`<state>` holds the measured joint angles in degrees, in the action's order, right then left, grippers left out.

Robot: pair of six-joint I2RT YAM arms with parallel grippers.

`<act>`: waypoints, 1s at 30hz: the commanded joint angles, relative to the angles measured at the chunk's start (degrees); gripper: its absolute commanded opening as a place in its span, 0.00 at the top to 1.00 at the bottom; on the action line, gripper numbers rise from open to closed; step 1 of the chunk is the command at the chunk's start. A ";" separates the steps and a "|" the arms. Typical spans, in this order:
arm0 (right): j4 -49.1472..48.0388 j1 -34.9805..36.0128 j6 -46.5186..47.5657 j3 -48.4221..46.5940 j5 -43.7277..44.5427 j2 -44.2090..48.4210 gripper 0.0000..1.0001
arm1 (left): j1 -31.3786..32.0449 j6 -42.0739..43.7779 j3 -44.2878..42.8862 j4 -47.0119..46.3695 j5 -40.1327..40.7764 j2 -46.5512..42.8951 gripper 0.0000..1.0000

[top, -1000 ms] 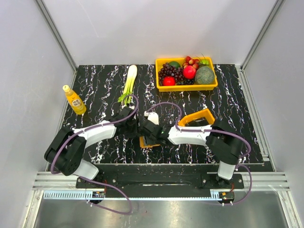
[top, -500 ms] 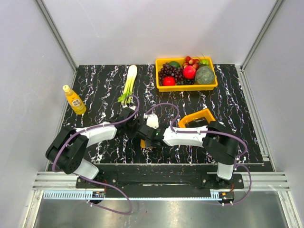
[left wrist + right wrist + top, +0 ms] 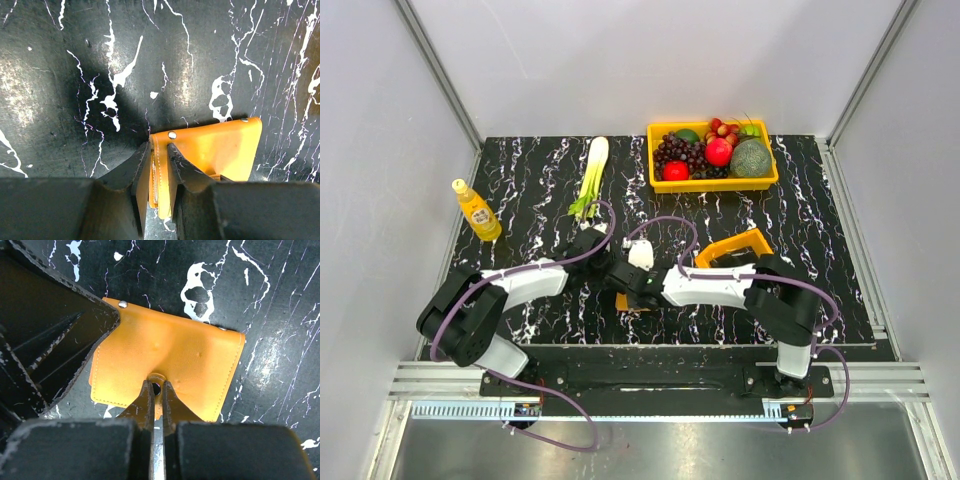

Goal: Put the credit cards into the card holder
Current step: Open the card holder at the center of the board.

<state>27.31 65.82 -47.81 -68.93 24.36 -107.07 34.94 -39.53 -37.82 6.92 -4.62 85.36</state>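
Note:
The orange card holder (image 3: 633,305) lies on the black marbled table between my two arms, mostly covered by them from above. My left gripper (image 3: 159,150) is shut on one stitched edge of the card holder (image 3: 220,150), near a silver rivet. My right gripper (image 3: 156,386) is shut on the small snap tab in the middle of the near edge of the card holder (image 3: 190,360). The left gripper's black fingers (image 3: 50,335) fill the left of the right wrist view. No credit cards show in any view.
A small orange raised-wall tray (image 3: 732,245) sits just behind the right arm. A yellow fruit basket (image 3: 713,185) stands at the back, a leek (image 3: 592,175) to its left and a yellow bottle (image 3: 477,211) at the far left.
Both grippers have closed on the card holder. The right arm has reached a little further left, covering more of it.

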 commanded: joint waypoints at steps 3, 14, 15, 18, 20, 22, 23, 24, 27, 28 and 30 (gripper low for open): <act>-8.31 -0.08 7.19 5.29 -0.73 1.50 1.00 | 1.62 -1.87 2.32 1.78 0.40 3.41 0.78; -41.36 0.45 28.72 30.59 -16.23 28.04 0.90 | 1.36 -5.20 -0.85 5.47 5.94 5.08 0.82; -39.81 0.45 29.09 30.78 -18.27 28.49 0.91 | 1.36 -5.47 -0.94 5.30 5.77 5.08 0.82; -33.92 0.45 30.23 30.70 -22.51 27.00 0.89 | 1.01 -6.43 -1.29 5.47 5.50 4.47 0.81; -31.53 0.45 29.27 31.92 -22.86 26.12 0.89 | 0.40 -7.31 -0.94 5.39 5.50 3.76 0.81; -30.92 0.45 27.00 33.41 -20.43 25.86 0.82 | -0.48 -7.93 -0.24 4.78 5.42 2.88 0.80; -30.65 0.45 26.20 34.20 -19.36 26.73 0.77 | -1.09 -7.93 -0.06 4.60 5.15 2.53 0.80; -31.35 0.45 25.49 35.34 -18.83 28.47 0.73 | -1.54 -8.02 0.12 4.86 5.41 2.27 0.80; -30.57 0.45 22.08 37.54 -13.23 32.52 0.38 | -2.59 -7.06 0.20 5.74 5.85 0.95 0.79; -29.26 0.10 20.76 37.98 -11.37 34.19 0.36 | -2.77 -6.88 0.29 5.74 5.94 -0.10 0.76; -28.45 -1.56 17.86 39.21 -10.65 37.18 0.29 | -2.86 -5.92 0.03 6.53 6.20 -2.03 0.71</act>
<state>-2.39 65.93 -23.92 -30.87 8.67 -76.53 33.04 -47.64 -39.18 8.05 -3.33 86.46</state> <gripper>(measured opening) 0.656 0.270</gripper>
